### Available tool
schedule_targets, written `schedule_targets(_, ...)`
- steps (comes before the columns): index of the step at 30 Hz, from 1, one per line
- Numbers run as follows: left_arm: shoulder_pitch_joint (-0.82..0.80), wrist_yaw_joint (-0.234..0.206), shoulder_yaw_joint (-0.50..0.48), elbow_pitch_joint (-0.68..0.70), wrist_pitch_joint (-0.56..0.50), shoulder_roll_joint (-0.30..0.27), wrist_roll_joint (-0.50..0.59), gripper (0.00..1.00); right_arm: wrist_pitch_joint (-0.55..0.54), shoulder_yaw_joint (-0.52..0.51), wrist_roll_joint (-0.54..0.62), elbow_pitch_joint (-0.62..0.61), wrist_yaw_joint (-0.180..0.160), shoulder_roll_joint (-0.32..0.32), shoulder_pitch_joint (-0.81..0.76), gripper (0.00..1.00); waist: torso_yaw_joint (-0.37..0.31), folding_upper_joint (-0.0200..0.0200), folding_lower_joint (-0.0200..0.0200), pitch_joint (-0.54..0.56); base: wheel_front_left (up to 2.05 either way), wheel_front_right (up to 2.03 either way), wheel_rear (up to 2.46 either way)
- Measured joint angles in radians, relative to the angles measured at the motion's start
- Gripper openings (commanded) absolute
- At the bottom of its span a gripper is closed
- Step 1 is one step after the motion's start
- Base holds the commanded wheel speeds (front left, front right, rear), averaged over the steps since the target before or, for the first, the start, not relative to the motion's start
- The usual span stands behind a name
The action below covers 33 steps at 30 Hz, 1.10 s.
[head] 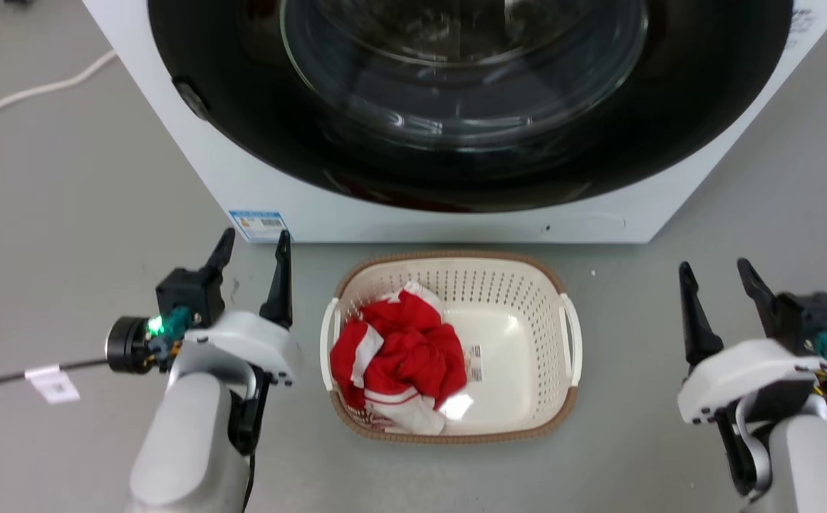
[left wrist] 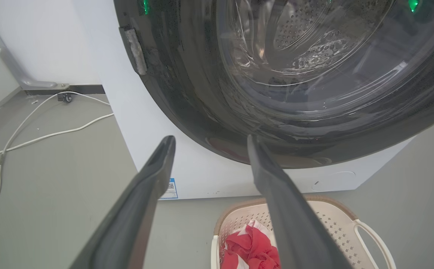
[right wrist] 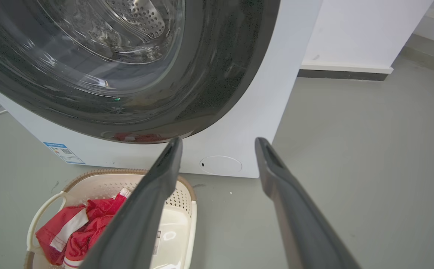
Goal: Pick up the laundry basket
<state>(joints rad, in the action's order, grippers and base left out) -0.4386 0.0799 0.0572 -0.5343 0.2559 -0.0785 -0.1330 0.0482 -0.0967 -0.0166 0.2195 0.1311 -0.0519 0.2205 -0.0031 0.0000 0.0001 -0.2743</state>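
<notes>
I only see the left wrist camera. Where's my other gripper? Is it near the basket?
Observer: In the head view the right gripper is open, to the right of the laundry basket, with bare floor between them.
Operator: What's in the basket besides the red thing?
Observer: A small label sticker on its bottom, beside the red-and-white cloth.
Operator: Is my left gripper touching a handle?
Observer: No. The left gripper is open, and floor shows between it and the left handle.
</notes>
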Motion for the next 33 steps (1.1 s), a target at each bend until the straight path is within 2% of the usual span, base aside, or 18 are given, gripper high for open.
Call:
schedule_targets(8,-0.164,0.035,0.014,-0.189,-0.058,-0.025,-0.049,1.0,-0.054,0.034,0.006,0.167,0.0,0.001,0.156,1.0,-0.015,0.0,0.0,-0.126,0.0,0.0,0.0)
schedule_targets(18,-0.337,0.049,0.082,-0.407,-0.171,-0.055,-0.106,1.0,-0.11,0.099,-0.019,0.418,0.0,0.0,0.351,1.0,-0.031,0.0,0.0,-0.274,0.0,0.0,0.0)
schedule_targets(33,-0.488,0.051,0.28,-0.548,-0.326,-0.113,-0.282,1.0,-0.134,0.25,-0.142,0.769,0.0,0.001,0.62,1.0,-0.056,0.0,0.0,-0.448,0.0,0.0,0.0)
